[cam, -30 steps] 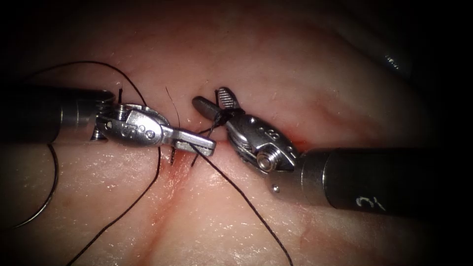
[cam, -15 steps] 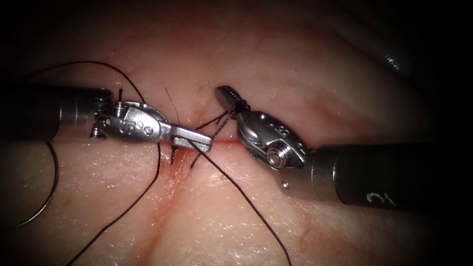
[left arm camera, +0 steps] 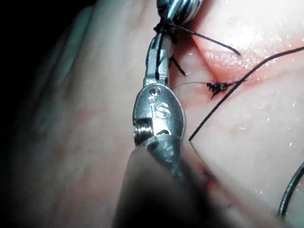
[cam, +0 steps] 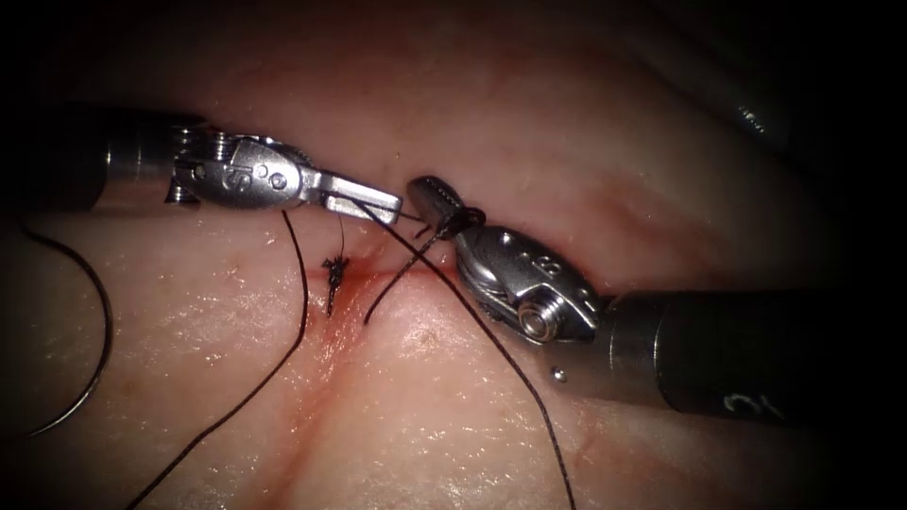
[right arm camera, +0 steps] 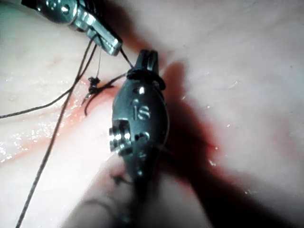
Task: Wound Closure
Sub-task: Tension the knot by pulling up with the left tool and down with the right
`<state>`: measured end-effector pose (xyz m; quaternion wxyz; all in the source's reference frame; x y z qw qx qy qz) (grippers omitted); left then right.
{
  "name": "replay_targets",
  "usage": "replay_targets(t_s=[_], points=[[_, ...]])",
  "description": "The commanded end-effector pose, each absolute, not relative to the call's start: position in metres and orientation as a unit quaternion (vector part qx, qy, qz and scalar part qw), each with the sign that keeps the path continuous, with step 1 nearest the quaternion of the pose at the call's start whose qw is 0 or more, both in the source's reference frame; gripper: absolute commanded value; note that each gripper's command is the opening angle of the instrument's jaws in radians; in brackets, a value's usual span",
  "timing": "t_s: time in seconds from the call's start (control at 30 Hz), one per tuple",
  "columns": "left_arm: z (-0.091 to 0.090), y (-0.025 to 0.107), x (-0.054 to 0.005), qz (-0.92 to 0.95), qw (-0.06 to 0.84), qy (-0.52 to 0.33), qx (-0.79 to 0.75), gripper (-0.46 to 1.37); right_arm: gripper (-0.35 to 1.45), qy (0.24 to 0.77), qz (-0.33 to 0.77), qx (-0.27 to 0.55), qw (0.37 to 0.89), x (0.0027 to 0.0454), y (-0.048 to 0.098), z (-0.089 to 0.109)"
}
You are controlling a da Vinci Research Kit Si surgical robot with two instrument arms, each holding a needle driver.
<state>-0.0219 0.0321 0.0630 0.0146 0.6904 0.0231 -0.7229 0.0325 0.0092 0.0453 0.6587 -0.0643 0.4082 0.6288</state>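
Left tool (cam: 378, 201) sits left of the cut (cam: 378, 279), jaws pressed together on thread (cam: 472, 321); the exact pinch point is hard to make out. Right tool (cam: 436, 203) is just beside it on the right, jaws closed, with thread looped round them; whether a strand is pinched inside, can't tell. Knot (cam: 334, 269) sits on the tissue (cam: 425, 397) just left of the cut, short tails sticking out. Needle (cam: 94, 349) lies free on the tissue far left, not in it, its upper end lost in shadow. Thread runs off the lower edge in two places. Red fluid (cam: 350, 302) along the cut.
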Motion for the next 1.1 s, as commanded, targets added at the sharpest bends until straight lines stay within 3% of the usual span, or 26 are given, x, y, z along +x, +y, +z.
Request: replay_targets(t_s=[0.03, 0.57, 1.1], points=[[0.063, 0.032, -0.0221, -0.724, 0.015, 0.025, 0.689, -0.35, -0.35, 0.407, 0.63, -0.065, 0.659, 0.0326, 0.009, 0.045], [0.068, 0.044, -0.0265, -0.737, -0.026, 0.002, 0.676, -0.35, -0.35, 0.417, 0.607, -0.065, 0.673, 0.0336, 0.007, 0.043], [0.073, 0.047, -0.0254, -0.756, -0.044, -0.009, 0.653, -0.35, -0.35, 0.424, 0.597, -0.064, 0.679, 0.0345, 0.005, 0.041]])
